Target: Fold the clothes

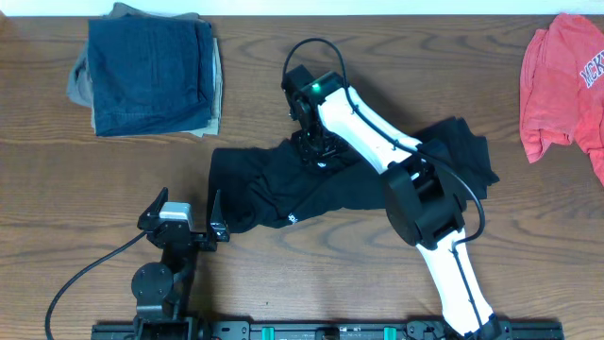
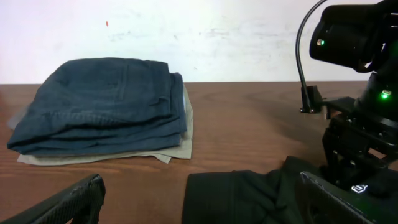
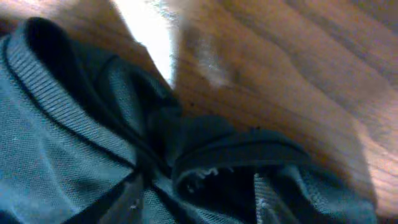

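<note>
The black garment lies crumpled across the middle of the table, with a small white mark at its near edge. My right gripper is down on its far middle edge and closing on a bunched fold of the fabric, still half open; in the right wrist view the fingers are around a ridge of cloth. My left gripper is open and empty just left of the garment's left end. In the left wrist view the garment's edge lies between and beyond the open fingers.
A folded dark-blue denim and tan pile sits at the far left, and it also shows in the left wrist view. A coral-red shirt lies at the far right. The right arm stands over the garment.
</note>
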`<action>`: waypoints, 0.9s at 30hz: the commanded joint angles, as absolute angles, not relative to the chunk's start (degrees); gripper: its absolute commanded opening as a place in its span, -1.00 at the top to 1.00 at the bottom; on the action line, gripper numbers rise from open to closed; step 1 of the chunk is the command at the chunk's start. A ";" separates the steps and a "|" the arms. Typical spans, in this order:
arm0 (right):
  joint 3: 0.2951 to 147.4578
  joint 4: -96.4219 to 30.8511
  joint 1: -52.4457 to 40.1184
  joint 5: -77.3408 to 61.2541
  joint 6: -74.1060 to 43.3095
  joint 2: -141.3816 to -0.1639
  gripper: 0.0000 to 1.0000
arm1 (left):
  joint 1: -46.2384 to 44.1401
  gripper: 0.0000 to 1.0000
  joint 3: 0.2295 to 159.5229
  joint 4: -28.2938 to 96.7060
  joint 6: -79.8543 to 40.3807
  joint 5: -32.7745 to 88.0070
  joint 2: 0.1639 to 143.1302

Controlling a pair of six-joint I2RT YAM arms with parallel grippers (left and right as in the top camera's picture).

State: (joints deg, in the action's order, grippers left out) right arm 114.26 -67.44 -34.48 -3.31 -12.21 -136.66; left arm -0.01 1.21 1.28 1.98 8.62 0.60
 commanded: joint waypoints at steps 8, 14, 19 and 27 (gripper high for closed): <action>115.22 -71.02 -34.41 5.43 -16.32 -137.08 0.68 | 0.32 -0.95 0.23 3.18 2.76 9.45 0.23; 116.40 -73.67 -34.37 5.52 -17.91 -135.50 0.98 | 0.32 -0.96 0.23 3.18 2.76 9.45 0.23; 117.56 -76.64 -34.15 6.37 -20.88 -132.60 0.98 | 0.32 -0.96 0.23 3.18 2.76 9.45 0.23; 117.56 -80.18 -33.41 6.66 -22.28 -121.21 0.98 | 0.32 -0.96 0.23 3.18 2.76 9.45 0.23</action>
State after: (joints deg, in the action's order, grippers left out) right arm 115.87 -79.44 -33.76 5.30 -20.69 -127.59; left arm -0.01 1.21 1.28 1.98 8.62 0.60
